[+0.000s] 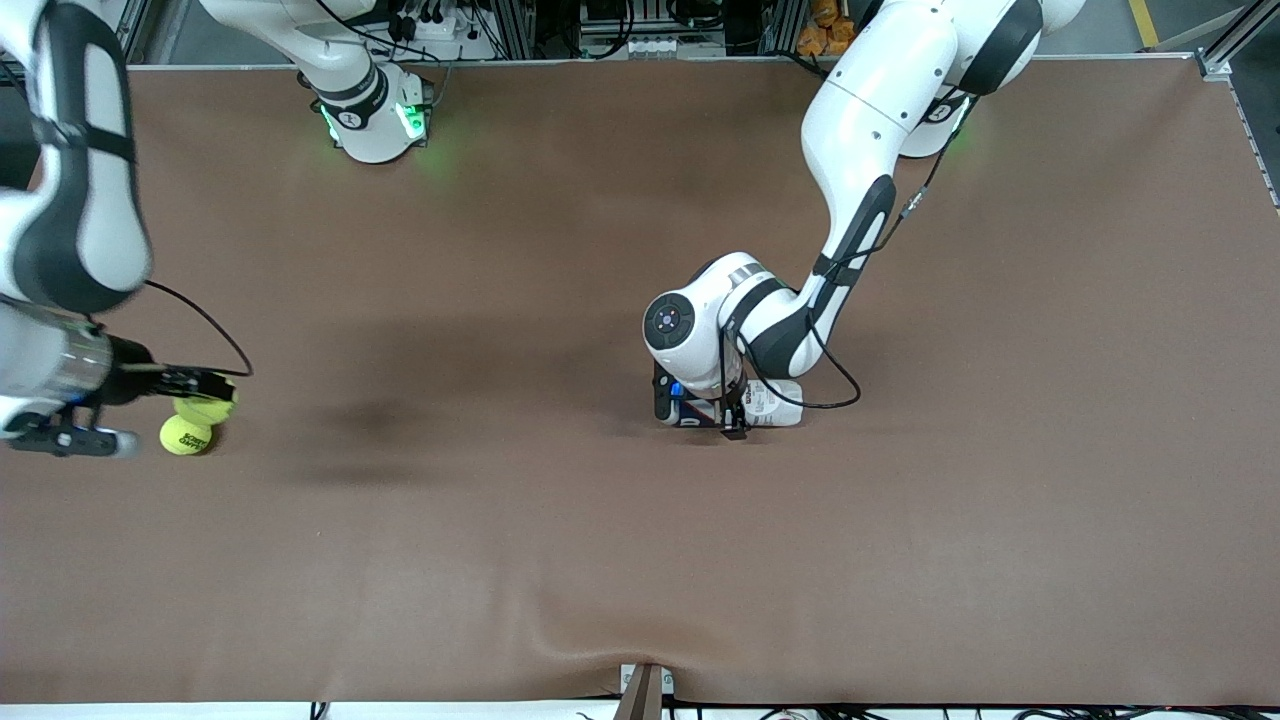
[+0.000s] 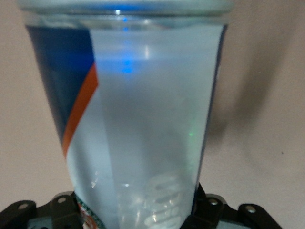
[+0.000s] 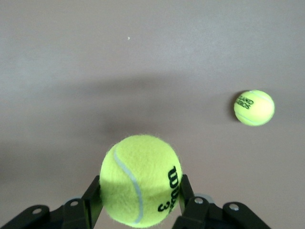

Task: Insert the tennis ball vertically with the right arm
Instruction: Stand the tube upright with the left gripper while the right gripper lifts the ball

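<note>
A clear plastic can [image 2: 143,119] with a blue and orange label stands mid-surface, seemingly empty, the left gripper [image 1: 735,425] with its fingers [image 2: 209,210] closing around it. Two tennis balls: one bright yellow-green, marked with a black logo, held tennis ball [image 3: 141,187] clamped in the right gripper [image 3: 138,207] fingers over the surface [image 1: 500,560]; the second ball [image 3: 254,108] lies beneath, near the right arm's end

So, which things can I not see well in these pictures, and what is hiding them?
- Front view: the can is mostly hidden under the left arm's wrist; the left hand barely shows.
- Left wrist view: the can fills the picture; its top and bottom are cut off by the edges.
- Front view: the right hand covers part of the held tennis ball.
- Right wrist view: the print on the second ball is too small to read.
</note>
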Controlling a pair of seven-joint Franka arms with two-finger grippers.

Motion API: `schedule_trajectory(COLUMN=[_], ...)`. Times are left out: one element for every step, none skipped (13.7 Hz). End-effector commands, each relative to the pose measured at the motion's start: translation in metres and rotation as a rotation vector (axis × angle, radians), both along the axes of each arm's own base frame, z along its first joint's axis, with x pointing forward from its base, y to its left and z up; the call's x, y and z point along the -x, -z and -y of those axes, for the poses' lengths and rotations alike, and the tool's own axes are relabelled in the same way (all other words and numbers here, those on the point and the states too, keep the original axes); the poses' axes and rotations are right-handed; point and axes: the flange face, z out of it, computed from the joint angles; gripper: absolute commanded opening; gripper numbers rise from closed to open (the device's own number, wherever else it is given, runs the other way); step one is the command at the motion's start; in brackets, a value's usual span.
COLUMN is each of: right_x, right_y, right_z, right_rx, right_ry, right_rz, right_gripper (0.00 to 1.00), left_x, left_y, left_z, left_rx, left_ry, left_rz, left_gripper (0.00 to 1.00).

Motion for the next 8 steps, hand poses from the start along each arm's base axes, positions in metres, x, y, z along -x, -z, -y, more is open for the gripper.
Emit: schedule_trajectory(right_x=[0.0,0.001,0.004,0.007,0.012,0.019,0.024,0.028], right_y=[-0.057,-0.076,-0.091,-0.109,-0.124,-0.138,-0.148,-0.153], right_z=[0.003,0.001,0.0,0.0,0.001,0.001,0.002,0.002], right_rx=[0.004,0.005,0.006,0.009,0.024,0.057,0.093,0.104], right_ry=[-0.007,-0.001,0.008,0.01,0.006,-0.001,-0.008,-0.012], right_rz=[-0.001,0.0,-0.003,0.006,0.017,0.033,0.043,0.04], right_gripper=[0.0,0.0,0.0,0.0,0.0,0.0,0.0,0.0], left_x=[-0.006,-0.006,-0.007,-0.007,-0.008,-0.008,-0.007,-0.009], left_y=[-0.005,-0.015,-0.028,-0.041,-0.059,-0.073,-0.088,-0.105], left_z=[0.002,0.009,0.014,0.022,0.033,0.043,0.054,0.064], left_rx=[0.003,0.013,0.036,0.066,0.114,0.164,0.228,0.311], left_ry=[-0.006,0.002,0.0,-0.005,-0.014,-0.028,-0.036,-0.051], left_rz=[0.018,0.03,0.042,0.049,0.057,0.06,0.075,0.112], left_gripper=[0.77,0.77,0.78,0.78,0.78,0.78,0.78,0.78])
